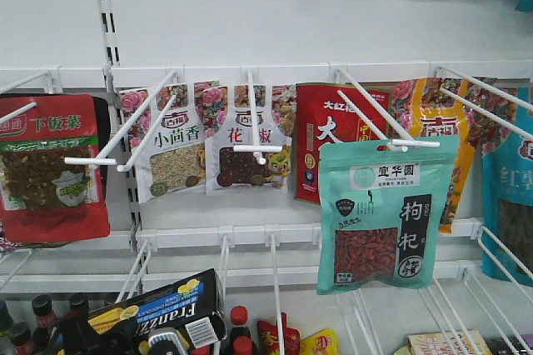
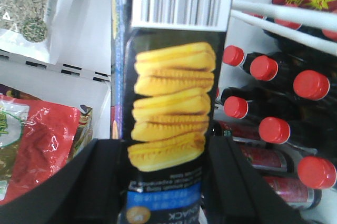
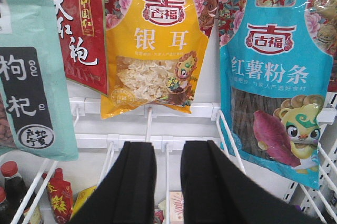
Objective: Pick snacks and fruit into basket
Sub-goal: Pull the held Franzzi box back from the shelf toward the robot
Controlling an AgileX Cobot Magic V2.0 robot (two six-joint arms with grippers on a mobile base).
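Our left jaws are closed on the black Franzzi box (image 2: 171, 108) with a blue panel and yellow biscuits printed on it, one dark finger pressed against each long side. In the front view the box sits tilted at the bottom left, in front of the white wire shelf rack (image 1: 275, 238). In the left wrist view, dark bottles with red caps (image 2: 274, 98) stand just to the right of the box, and a shiny red pouch (image 2: 37, 145) shows to its left.

Our right jaws are slightly parted with nothing between them. They point at the rack below a yellow pouch with Chinese lettering (image 3: 155, 50) and a blue pouch picturing a sweet potato (image 3: 276, 92). The teal pouch with a black label and a window of red berries (image 1: 387, 213) hangs from a white peg hook (image 1: 400, 134). It is up and to the left of the right jaws, untouched, and well apart from the box.
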